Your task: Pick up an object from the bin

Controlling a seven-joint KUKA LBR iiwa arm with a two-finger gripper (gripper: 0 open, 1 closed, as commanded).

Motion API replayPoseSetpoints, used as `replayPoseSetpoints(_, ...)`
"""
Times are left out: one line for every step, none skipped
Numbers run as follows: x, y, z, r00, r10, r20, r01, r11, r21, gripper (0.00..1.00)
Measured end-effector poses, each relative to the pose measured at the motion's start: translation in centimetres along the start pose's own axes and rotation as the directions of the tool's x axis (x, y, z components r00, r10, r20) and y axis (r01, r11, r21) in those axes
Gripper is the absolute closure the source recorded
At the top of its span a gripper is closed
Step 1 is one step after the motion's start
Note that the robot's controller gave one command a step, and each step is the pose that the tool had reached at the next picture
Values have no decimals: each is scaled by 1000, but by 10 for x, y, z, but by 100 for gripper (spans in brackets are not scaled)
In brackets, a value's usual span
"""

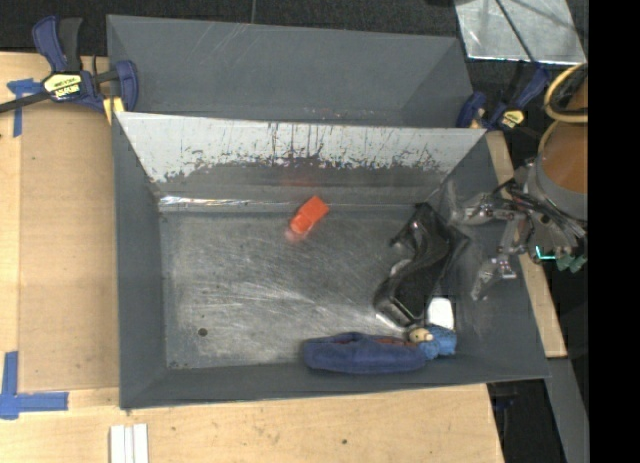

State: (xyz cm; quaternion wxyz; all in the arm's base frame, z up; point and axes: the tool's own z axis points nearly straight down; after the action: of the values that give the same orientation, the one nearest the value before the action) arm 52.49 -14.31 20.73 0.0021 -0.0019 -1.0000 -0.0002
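Observation:
My gripper (487,244) hangs over the bin's right sloping wall. Its two metal fingers stand apart, open, with nothing between them. Just left of it, on the bin floor, a black angular tool (420,263) lies tilted, with a white block (440,312) at its lower end. Below that, a blue cloth toy (375,352) stretches along the front edge of the floor. A small orange block (308,217) lies near the back wall, well to the left of the gripper.
The left half of the bin floor is bare scratched metal. The arm with its orange cover comes in over the right rim.

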Motion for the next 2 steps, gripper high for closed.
replayPoseSetpoints(-51,-4,133,893,-450,13,450,893,5,0)
replayPoseSetpoints(-60,2,105,656,-755,8,755,656,8,0)
